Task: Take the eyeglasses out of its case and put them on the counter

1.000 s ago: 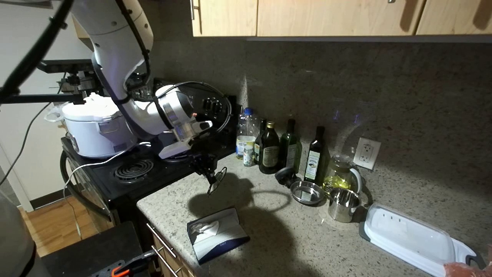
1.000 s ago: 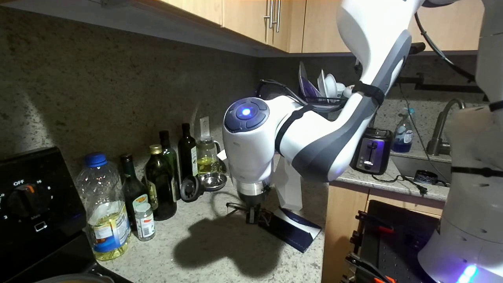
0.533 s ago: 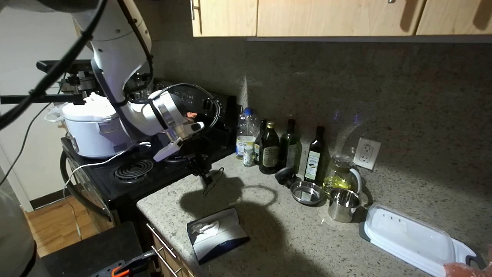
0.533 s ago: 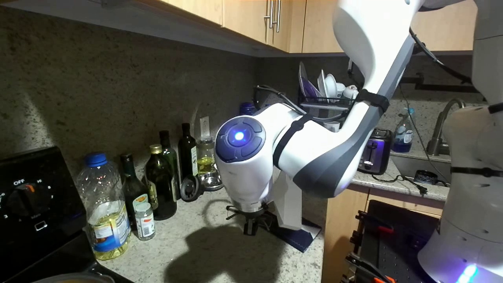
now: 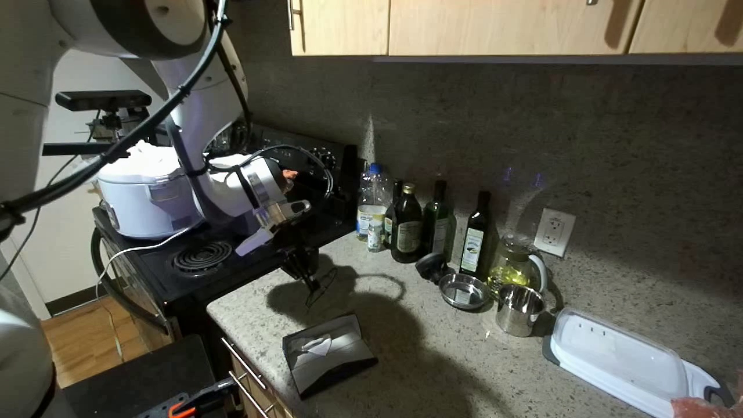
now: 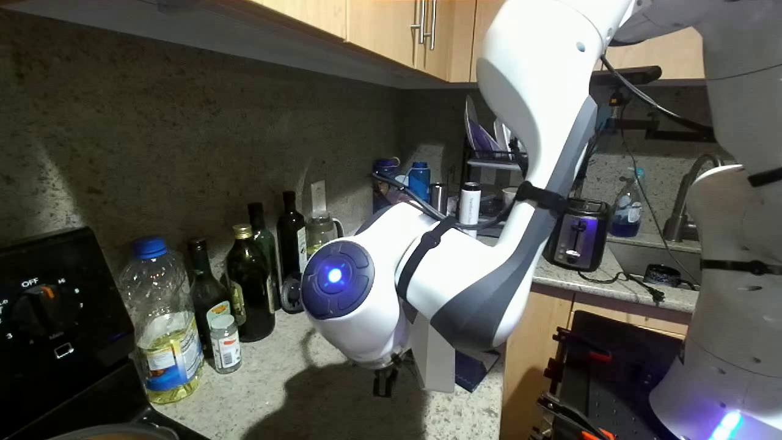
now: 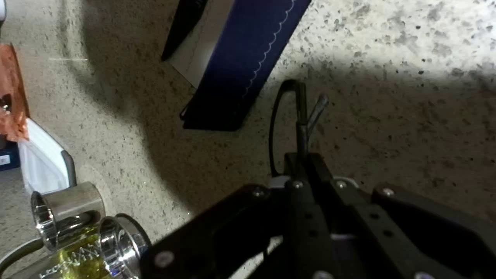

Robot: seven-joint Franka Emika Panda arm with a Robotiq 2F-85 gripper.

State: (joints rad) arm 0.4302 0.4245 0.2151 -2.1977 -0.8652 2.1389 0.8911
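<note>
Eyeglasses (image 7: 301, 112), one pair, thin dark frame: at the tips of the gripper (image 7: 305, 159), over the worktop (image 5: 476, 360), near the case (image 5: 342, 355). Whether the lower edge meets the surface cannot be made out. Wrist view: a rim curving away to one side. In an exterior view the eyeglasses (image 5: 323, 288) are a fine dark outline; in an exterior view the arm (image 6: 470, 293) stands over that spot, and they cannot be picked out with certainty.

Jaws: drawn together, frame pinched between the tips; clearest in the wrist view.

Case, one: unfolded on the worktop, close to the front edge. In an exterior view, pale lining uppermost, with a crumpled whitish piece (image 5: 318, 345) inside, material unclear. Wrist view: dark blue flap with a scalloped line. In an exterior view, a dark blue corner of the case (image 6: 470, 371) beside the arm.

Dark bottles (image 5: 408, 229), several, upright, with clear bottle, blue cap (image 6: 162, 330), and small jar (image 6: 226, 345): both exterior views.

Metal cup (image 5: 518, 310) and white tray (image 5: 618, 357), clear cover: an exterior view and the wrist view.

White cooker (image 5: 151, 203), on black stove (image 5: 145, 267): an exterior view.

Toaster (image 6: 577, 235), faucet (image 6: 677, 223): an exterior view.
</note>
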